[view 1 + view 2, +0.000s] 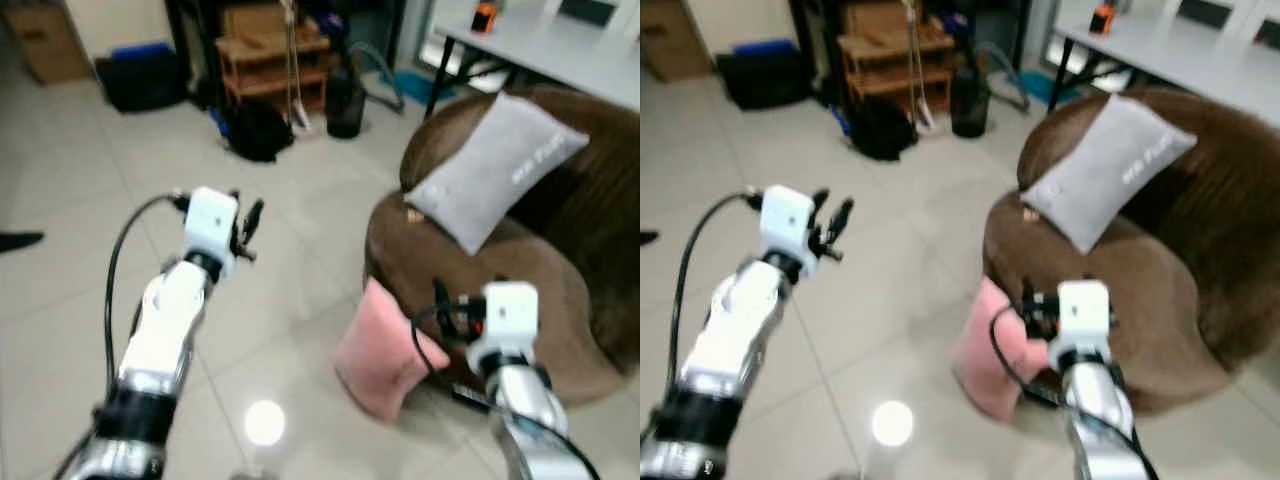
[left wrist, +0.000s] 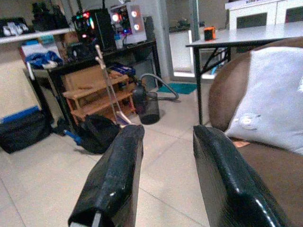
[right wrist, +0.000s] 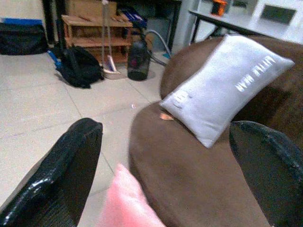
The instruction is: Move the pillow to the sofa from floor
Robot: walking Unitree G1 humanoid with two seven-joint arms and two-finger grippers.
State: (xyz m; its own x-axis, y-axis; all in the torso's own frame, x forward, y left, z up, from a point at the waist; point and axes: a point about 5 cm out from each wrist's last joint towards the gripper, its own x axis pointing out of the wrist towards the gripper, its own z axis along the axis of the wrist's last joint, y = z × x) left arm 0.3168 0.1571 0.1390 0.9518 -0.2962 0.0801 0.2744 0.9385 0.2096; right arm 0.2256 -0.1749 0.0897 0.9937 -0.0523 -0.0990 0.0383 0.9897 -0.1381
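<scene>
Soft pink fabric pillow (image 1: 385, 352) on tiled floor, leaning against brown sofa (image 1: 540, 290) at 3 o'clock. Grey cushion (image 3: 225, 87) reads "LITTLE BEAR". Right gripper (image 3: 165, 165) and left gripper (image 2: 165, 179): fingers apart, empty.

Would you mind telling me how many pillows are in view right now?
2. A grey pillow lies on the brown sofa; a pink pillow stands on the floor against the sofa's front. Others may be hidden.

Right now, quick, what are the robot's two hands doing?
Left gripper: open, holding nothing, raised over the floor.
Right gripper: open, holding nothing, raised to the right of the pink pillow.
</scene>
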